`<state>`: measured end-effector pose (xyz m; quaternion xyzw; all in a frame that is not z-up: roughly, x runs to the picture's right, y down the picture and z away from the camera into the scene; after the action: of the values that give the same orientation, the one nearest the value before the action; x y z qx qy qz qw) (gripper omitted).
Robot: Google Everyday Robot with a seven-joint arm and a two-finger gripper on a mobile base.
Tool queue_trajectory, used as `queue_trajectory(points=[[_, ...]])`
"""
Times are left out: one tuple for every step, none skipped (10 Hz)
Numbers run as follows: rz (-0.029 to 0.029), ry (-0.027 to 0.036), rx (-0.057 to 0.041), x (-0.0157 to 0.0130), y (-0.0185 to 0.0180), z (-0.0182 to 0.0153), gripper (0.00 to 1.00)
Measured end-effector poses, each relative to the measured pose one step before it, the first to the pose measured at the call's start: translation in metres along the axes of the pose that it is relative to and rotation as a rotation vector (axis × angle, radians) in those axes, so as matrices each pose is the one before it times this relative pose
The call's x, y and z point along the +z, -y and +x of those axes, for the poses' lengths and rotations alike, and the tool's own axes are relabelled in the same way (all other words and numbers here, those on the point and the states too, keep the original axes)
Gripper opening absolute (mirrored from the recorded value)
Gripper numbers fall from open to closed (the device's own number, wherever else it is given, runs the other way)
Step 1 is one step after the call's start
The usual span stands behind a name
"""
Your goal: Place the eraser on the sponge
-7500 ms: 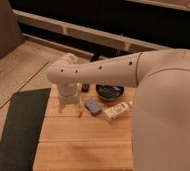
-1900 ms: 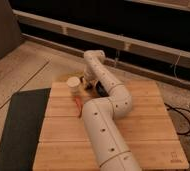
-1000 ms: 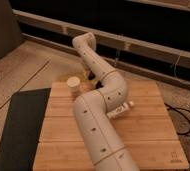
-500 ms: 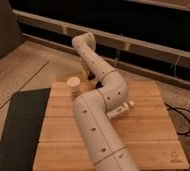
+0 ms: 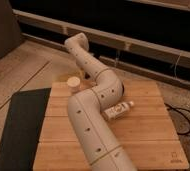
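Matting (image 5: 19,125), dark, lies on the floor at the left, against the slatted wooden table (image 5: 148,142). Next we see a small tan cup (image 5: 74,83) upright near the table's far left corner; what it holds we cannot tell. The white arm (image 5: 90,125) rises from the near edge, bends over the table's middle and reaches back past the far edge. We cannot find the gripper along it; its fingers are together. The arm hides the eraser and the sponge from us, so we cannot give their lie, long axis or look. Just right of the arm's bend a black bowl (image 5: 122,90) peeks out, its inside hidden. A white labelled container (image 5: 119,109) lies slantwise near it.
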<state>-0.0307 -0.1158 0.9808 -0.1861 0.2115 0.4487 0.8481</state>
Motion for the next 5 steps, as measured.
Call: queue_trajectory(points=[[-0.00422,0.03003,0.03036,-0.0089,-0.00086,-0.00496,0.0],[-0.01486,0.02351,0.02489,-0.00668,-0.0019,-0.00135,0.0],[-0.0183,0.02663,0.02241,-0.00796,-0.00363,0.00036,0.0],[-0.02535,0.03191,0.01282,-0.01212,-0.01141,0.00559,0.0],[-0.01171,0.02149,-0.00024,-0.01141,-0.0071,0.00682,0.0]])
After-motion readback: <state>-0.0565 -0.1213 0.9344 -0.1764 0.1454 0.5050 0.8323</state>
